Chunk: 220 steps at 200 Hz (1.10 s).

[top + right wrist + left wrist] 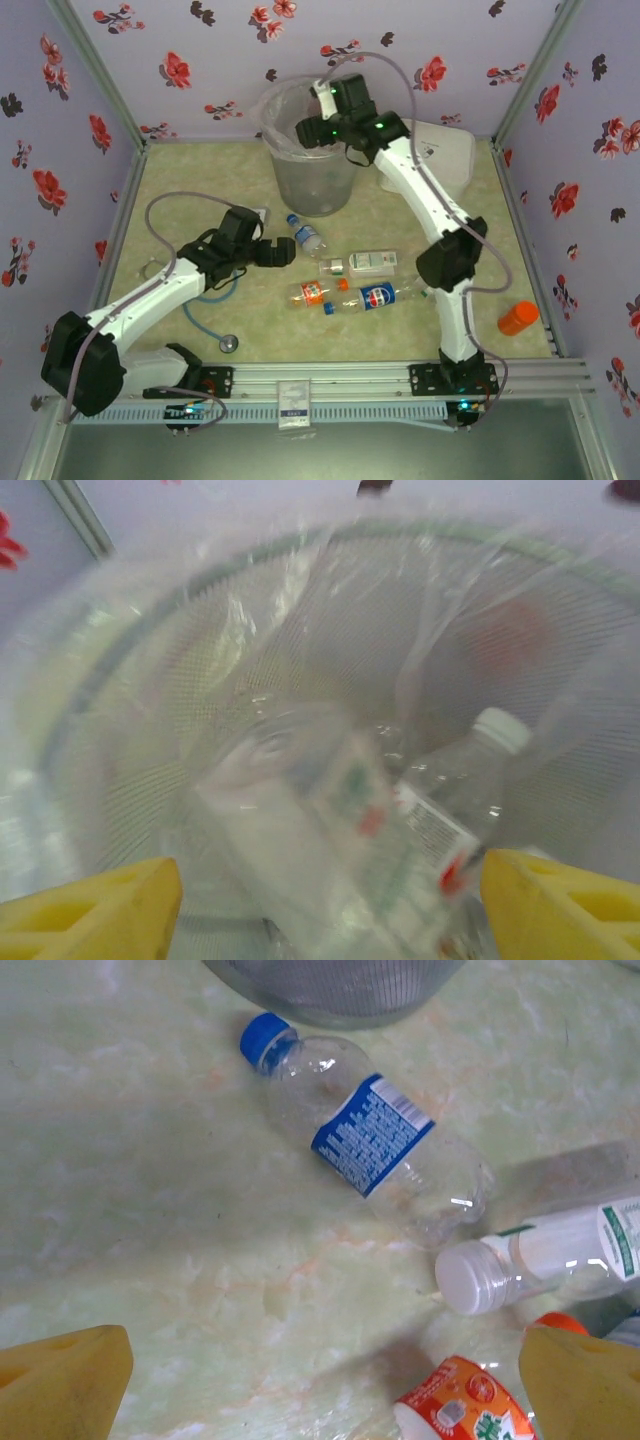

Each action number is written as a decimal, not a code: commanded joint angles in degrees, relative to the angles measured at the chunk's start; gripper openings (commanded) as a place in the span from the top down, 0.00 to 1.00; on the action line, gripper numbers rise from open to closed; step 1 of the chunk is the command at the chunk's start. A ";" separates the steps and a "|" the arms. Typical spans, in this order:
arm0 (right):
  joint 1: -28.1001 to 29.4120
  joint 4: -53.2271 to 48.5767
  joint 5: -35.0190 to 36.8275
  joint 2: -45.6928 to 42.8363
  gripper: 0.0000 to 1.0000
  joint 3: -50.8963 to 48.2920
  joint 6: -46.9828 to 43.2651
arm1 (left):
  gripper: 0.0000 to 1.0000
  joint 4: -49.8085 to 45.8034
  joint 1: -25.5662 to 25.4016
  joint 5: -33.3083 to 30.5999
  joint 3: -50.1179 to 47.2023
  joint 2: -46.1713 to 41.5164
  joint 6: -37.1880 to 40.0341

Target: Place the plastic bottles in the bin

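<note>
finds the right pincer (308, 130) over the mouth of the bin (310, 185) at the back of the worktop (180, 190), pointing down into it. sees its yellow fingertips (90, 910) in the right wrist view spread wide at the lower corners, pinching nothing. makes out two bottles inside the bag-lined bin: a white-capped clear bottle (470, 765) toward the right wall, and a blurred bottle (350, 810) with a red-and-green label, clear of both fingertips. finds the left pincer (268, 250) low over the worktop in front of the bin, likewise spread wide and gripping nothing. shows, in the left wrist view, a blue-capped bottle (370, 1140) with a blue label lying on its side just before the bin's base, a white-labelled bottle (545, 1255) beside it, and an orange-labelled bottle (465, 1405) near the right fingertip. adds, from above, a pepsi bottle (375, 297) lying just beside the orange-labelled one, and an orange container (518, 317) alone near the right edge. places a blue-tubed stethoscope (215, 305) partly under the left arm and a white case (450, 150) just right of the bin.
</note>
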 commanded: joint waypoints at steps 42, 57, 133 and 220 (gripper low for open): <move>-2.96 12.90 6.27 -32.21 0.22 -30.90 1.00 | 0.00 7.97 -5.29 -7.73 4.06 8.27 -9.12; -5.05 14.57 6.60 -39.47 0.22 -38.79 2.85 | 0.00 10.00 -6.27 -8.97 4.67 10.98 -11.23; -12.93 10.66 10.03 -64.19 0.22 -62.33 7.15 | 0.00 17.38 -9.45 -11.07 8.93 24.28 -19.50; -13.70 9.39 7.86 -72.51 0.23 -73.44 12.15 | 0.15 21.49 -10.03 -11.41 5.37 28.68 -22.84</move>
